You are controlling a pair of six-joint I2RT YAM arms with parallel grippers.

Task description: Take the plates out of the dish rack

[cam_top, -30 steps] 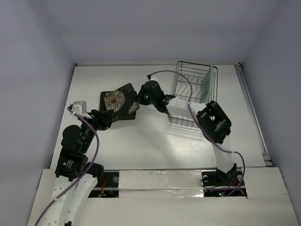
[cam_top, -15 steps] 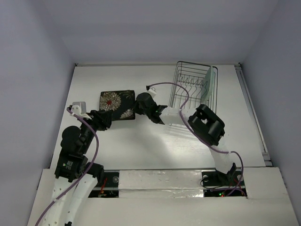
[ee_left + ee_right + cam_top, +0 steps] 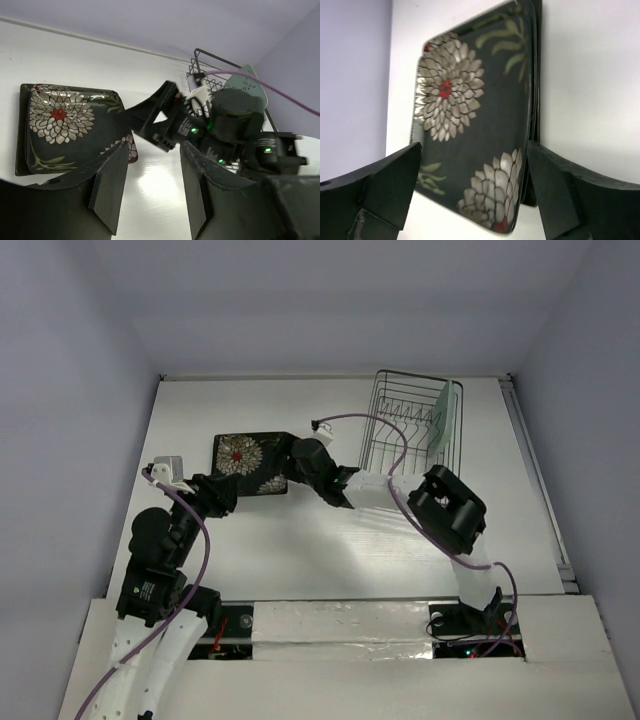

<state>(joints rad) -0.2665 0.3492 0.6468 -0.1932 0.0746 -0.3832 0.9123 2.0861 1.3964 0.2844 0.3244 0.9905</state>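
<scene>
Done: flowered plates (image 3: 250,462) lie stacked flat on bench (image 3: 300,540), out of rack (image 3: 385,415) | Left to do: mint plate (image 3: 444,418) stands upright in rack | Right claw (image 3: 472,150): spread wide at stack's edge, gripping nothing | Left claw (image 3: 152,185): released, empty, near stack

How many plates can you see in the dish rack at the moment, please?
1: the pale mint-green plate stands on edge along the right side of the dish rack; the right arm may hide its near end.
</scene>
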